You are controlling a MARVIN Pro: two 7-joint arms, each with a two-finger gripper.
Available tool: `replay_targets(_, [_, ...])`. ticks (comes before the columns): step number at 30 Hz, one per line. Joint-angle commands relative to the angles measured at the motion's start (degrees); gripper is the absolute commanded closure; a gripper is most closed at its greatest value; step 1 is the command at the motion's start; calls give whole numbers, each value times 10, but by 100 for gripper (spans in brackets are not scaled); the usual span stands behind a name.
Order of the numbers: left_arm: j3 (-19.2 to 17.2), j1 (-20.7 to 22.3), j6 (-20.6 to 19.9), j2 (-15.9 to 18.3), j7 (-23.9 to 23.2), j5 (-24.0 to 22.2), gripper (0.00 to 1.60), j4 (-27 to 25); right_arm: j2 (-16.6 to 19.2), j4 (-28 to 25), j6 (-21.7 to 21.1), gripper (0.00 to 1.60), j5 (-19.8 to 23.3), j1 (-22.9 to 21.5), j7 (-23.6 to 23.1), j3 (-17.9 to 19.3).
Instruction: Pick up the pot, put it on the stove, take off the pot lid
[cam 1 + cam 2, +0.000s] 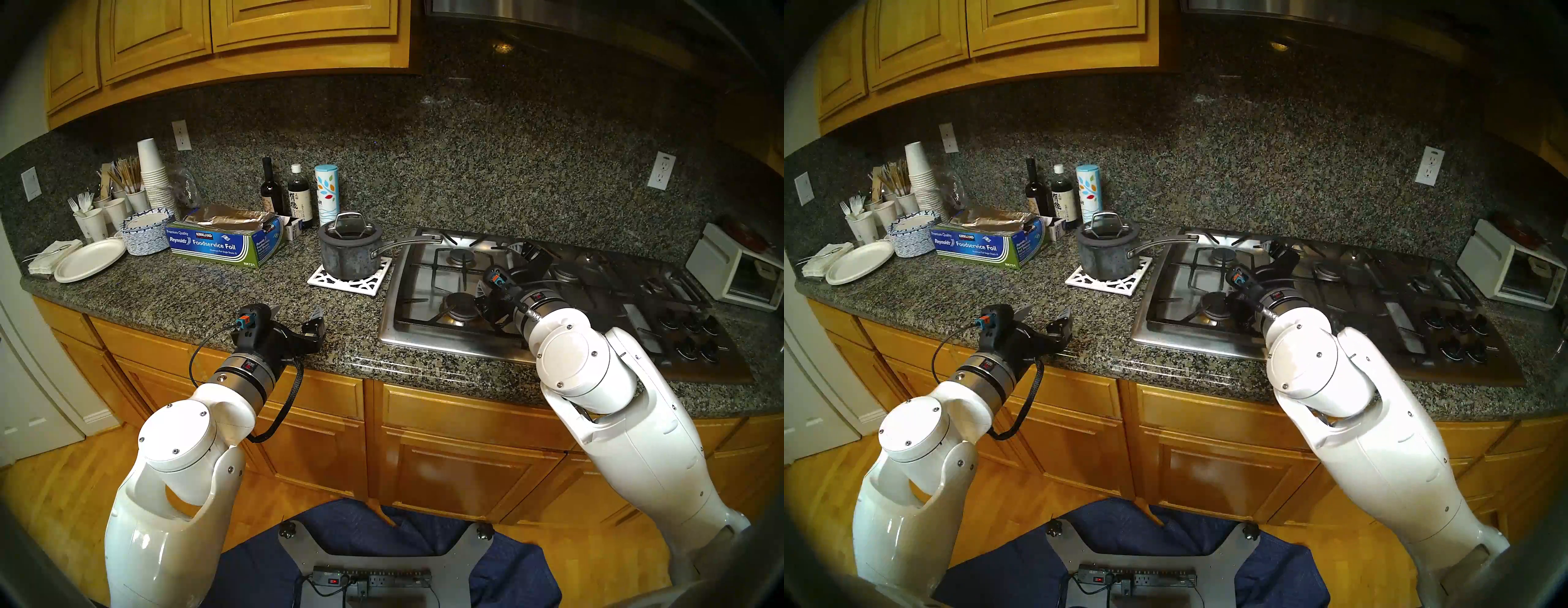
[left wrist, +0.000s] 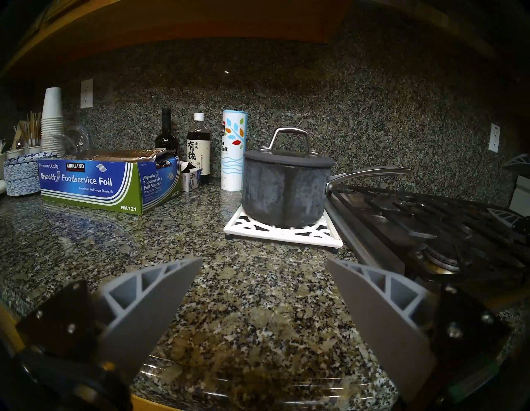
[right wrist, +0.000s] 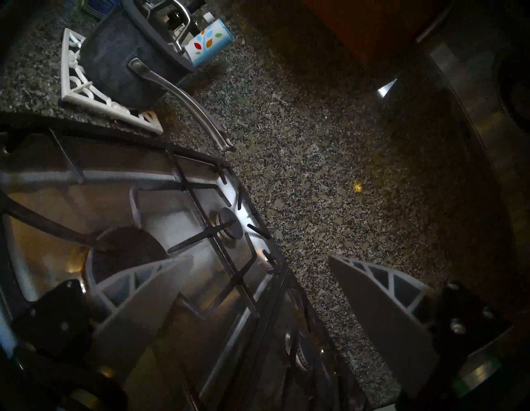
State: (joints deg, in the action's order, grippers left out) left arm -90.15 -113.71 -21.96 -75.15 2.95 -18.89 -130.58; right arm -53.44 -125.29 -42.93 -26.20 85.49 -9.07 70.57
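The dark-grey pot (image 1: 348, 254) (image 2: 284, 195) stands on a white lattice trivet (image 1: 352, 282) just left of the stove (image 1: 424, 305). Its long silver handle (image 3: 186, 100) reaches out over the stove's back left corner. The glass pot lid (image 1: 350, 227) (image 2: 288, 157) sits on the pot, loop handle up. My left gripper (image 1: 297, 313) (image 2: 264, 259) hovers open and empty over the counter's front edge, well short of the pot. Over the stove's left burners my right gripper (image 1: 505, 267) (image 3: 259, 257) is turned on its side, open and empty, to the right of the pot's handle.
A foil box (image 1: 225, 246), two dark bottles (image 1: 284, 191) and a salt canister (image 1: 326, 193) stand behind and left of the pot. Paper plates (image 1: 91, 259) and cups (image 1: 150, 174) fill the far left. A white toaster oven (image 1: 738, 276) sits at the right of the stove.
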Motion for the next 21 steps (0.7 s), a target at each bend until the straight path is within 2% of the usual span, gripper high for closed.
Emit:
replay_targets(1, [-1,8,7,-2,1,1,0,-18,-8,11,10,0,-14,-54,1,-10])
replay_targets(6, [-1,8,7,-2,1,1,0,-18,-25,40,28,0,-21,-87,-14,-35])
replay_targets(7, [-1,8,7,-2,1,1,0,-18,-36,40,40,0,-28,-77,-17,-28])
replay_targets(8, [-1,8,7,-2,1,1,0,-17,-34,52,33,0,-22,-100,-19,-44])
replay_targets(9, [-1,8,7,-2,0,1,0,-17,-46,51,44,0,-31,-86,-20,-33])
replay_targets(11, [-1,9,6,-2,0,1,0,-17,-46,64,47,0,-33,-106,-29,-43])
replay_targets(21, [-1,9,6,-2,0,1,0,-16,-88,101,85,0,-63,-141,-67,-38])
